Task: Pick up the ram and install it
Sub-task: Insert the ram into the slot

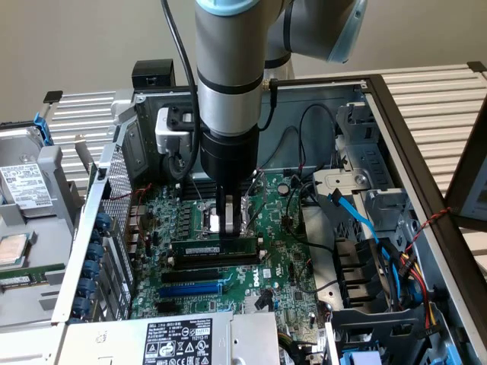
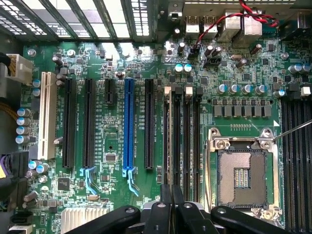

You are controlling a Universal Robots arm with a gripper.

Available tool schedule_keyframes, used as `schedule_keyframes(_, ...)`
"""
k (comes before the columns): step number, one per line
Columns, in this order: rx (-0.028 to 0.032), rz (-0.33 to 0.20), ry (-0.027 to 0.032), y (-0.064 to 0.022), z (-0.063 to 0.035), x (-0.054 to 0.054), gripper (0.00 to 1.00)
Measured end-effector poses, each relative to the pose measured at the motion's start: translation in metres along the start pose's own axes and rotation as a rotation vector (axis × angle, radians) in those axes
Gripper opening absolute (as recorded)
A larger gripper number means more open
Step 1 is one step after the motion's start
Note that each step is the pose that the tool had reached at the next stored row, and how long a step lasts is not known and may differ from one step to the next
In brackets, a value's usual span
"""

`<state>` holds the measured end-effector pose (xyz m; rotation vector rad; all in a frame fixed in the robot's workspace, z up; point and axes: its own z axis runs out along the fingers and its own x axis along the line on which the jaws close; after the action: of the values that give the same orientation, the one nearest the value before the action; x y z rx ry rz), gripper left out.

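The ram point(image 1: 215, 249) is a long green stick with black chips and a white label. It stands upright on its edge along the frontmost memory slot of the motherboard point(image 1: 281, 251). My gripper point(image 1: 228, 223) comes straight down on its top edge, fingers shut on it near its middle. In the wrist view the ram point(image 2: 169, 136) shows edge-on as a thin strip over the outermost of several black slots beside the CPU socket point(image 2: 242, 178). My gripper point(image 2: 171, 200) pinches it there. I cannot tell how deep it sits in the slot.
More black slots point(image 1: 202, 274) and a blue slot point(image 1: 190, 289) lie in front of the ram. Black and blue cables point(image 1: 354, 213) and a drive cage point(image 1: 365, 281) crowd the exterior view's right. A labelled power supply point(image 1: 183, 338) sits in front, and a loose hard drive point(image 1: 27, 186) lies outside the case.
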<state>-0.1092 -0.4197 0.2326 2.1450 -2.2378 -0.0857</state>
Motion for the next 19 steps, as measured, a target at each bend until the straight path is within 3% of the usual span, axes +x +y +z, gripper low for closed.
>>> schedule_keyframes(19,0.0012,0.008,-0.0014,0.0008,0.0001,0.0021,0.12)
